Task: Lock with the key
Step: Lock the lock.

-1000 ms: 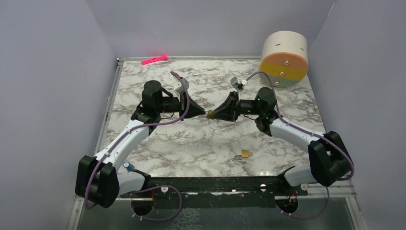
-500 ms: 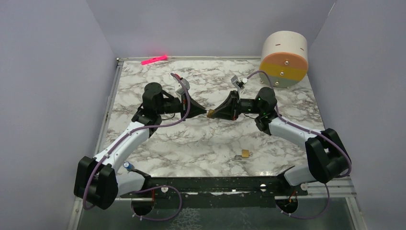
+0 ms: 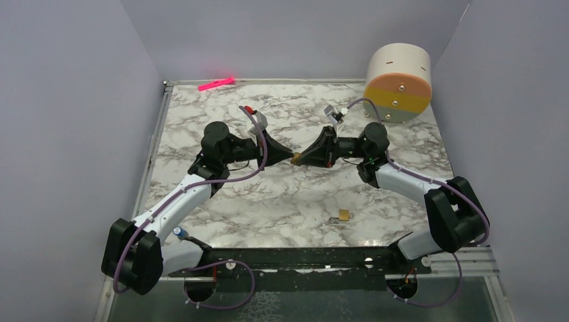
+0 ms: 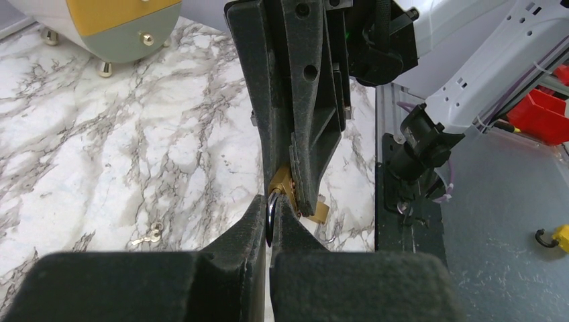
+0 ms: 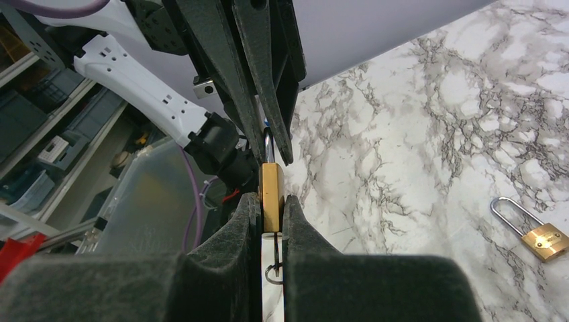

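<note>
- Two pincers are met tip to tip above the middle of the marble desk (image 3: 268, 201), with a small brass padlock (image 5: 272, 188) raised between them.
- Well behind the left pincer (image 4: 270, 208), at the far-left edge, a pink marker (image 3: 216, 84) is laid flat.
- The left pincer is closed fully, and the padlock's silver shackle (image 4: 269, 213) is pinched between its tips.
- On the desk below the left pincer, toward the far side, a loose silver piece (image 4: 149, 236) shaped like a small key is seen.
- The right pincer (image 3: 297, 159) is closed almost fully, and the padlock's brass body is clamped between its fingers.
- The key (image 5: 276, 249) is seen edge-on as a thin strip, projecting from the padlock's underside back between the right pincer's fingers.
- A second padlock (image 3: 343, 215) is laid on the desk, well apart from the right pincer, toward the near edge.
- Far behind the right pincer, at the far-right corner, a drum (image 3: 398, 80) banded cream, orange and grey-green is stood.
</note>
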Robot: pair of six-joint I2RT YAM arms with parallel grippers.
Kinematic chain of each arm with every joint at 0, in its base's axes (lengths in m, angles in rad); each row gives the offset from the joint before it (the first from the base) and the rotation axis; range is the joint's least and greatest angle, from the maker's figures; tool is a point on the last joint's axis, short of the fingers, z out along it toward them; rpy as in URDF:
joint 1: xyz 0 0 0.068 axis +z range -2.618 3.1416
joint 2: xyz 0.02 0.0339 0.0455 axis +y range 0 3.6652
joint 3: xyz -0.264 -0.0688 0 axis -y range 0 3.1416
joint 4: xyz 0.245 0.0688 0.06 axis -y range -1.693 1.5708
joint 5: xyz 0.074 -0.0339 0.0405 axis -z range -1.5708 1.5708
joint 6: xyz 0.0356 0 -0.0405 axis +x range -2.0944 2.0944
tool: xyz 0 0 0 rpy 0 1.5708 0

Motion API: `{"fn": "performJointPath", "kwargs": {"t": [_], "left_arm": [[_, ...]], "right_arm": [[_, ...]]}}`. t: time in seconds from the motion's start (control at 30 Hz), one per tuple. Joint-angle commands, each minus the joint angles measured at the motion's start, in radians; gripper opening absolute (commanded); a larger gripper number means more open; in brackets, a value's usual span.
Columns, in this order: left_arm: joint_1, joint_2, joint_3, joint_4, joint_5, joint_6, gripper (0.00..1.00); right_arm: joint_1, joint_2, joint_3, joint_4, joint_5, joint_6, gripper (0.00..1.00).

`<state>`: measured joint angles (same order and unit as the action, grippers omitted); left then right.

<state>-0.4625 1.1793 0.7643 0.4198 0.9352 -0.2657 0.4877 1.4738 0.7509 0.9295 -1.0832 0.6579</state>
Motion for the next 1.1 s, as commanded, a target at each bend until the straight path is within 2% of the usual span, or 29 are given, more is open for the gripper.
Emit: {"fn": "performJointPath", "kwargs": {"t": [0.0,0.53,1.07], "left_arm": [[-0.129,0.040,-0.022,0.052,0.082,-0.046,0.00],[-0.111,-0.024,-0.048,0.033,0.055,-0.021,0.00],[-0.111,-0.024,-0.059,-0.008,0.038,0.014,0.00]], "right_arm": [[0.058,0.001,0.067,0.121,0.102,0.031,0.01],[0.058,-0.087,0.024,-0.027,0.130,-0.067,0.01],[0.059,-0.071,0.039,-0.037,0.122,-0.070,0.01]]}}
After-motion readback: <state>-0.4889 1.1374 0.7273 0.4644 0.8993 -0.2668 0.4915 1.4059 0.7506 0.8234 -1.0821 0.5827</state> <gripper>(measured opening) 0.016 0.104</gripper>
